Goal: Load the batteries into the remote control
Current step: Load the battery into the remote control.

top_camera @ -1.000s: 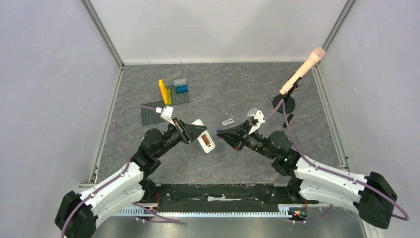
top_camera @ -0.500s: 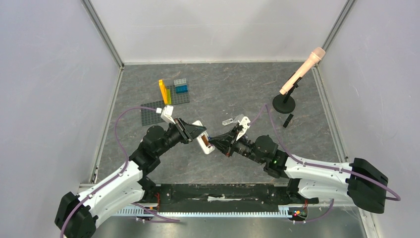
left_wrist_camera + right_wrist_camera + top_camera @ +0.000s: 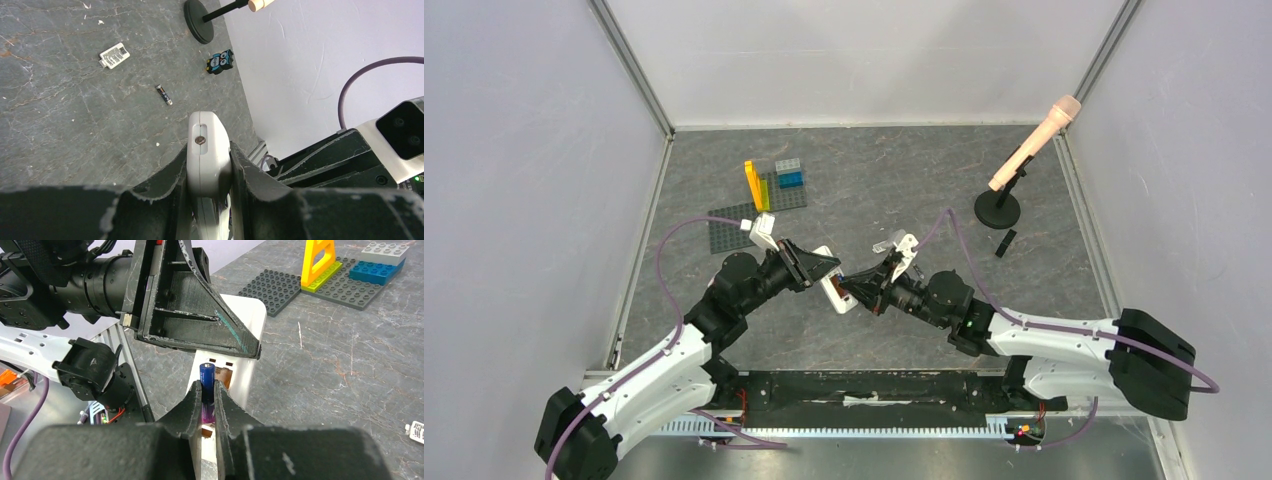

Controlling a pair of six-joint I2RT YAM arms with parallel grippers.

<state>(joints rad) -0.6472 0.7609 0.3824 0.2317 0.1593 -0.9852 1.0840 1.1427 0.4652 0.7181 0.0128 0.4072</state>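
At the middle of the table (image 3: 904, 190), the remote control (image 3: 204, 127) was clamped across its thickness by the left gripper (image 3: 208, 150), which came in from 8 o'clock in the overhead view. Both fingers pressed flat on the white casing. It seemed to be held clear of the surface, with the open battery bay (image 3: 226, 375) turned toward the other arm. That looked deliberate: one arm acted as a vice so that the other could push a cell in without the remote sliding.

From 4 o'clock the right gripper (image 3: 207, 387) reached in, clenched on a purple-blue battery (image 3: 207, 374). Its jaws stood only a battery's width apart and pinched the lower half of the cell, so the blue end stood proud at 12 o'clock in the wrist view, free to enter first. That end hung just in front of the bay's brown opening. Whether it touched the casing could not be told. Seating had probably not begun.

A second battery (image 3: 164, 94), dark, lay alone on the table at 11 o'clock from the remote's tip in the left wrist view. What was likely the bay cover (image 3: 114, 55) lay farther out at 10 o'clock, well apart from it. The other cells were not visible.
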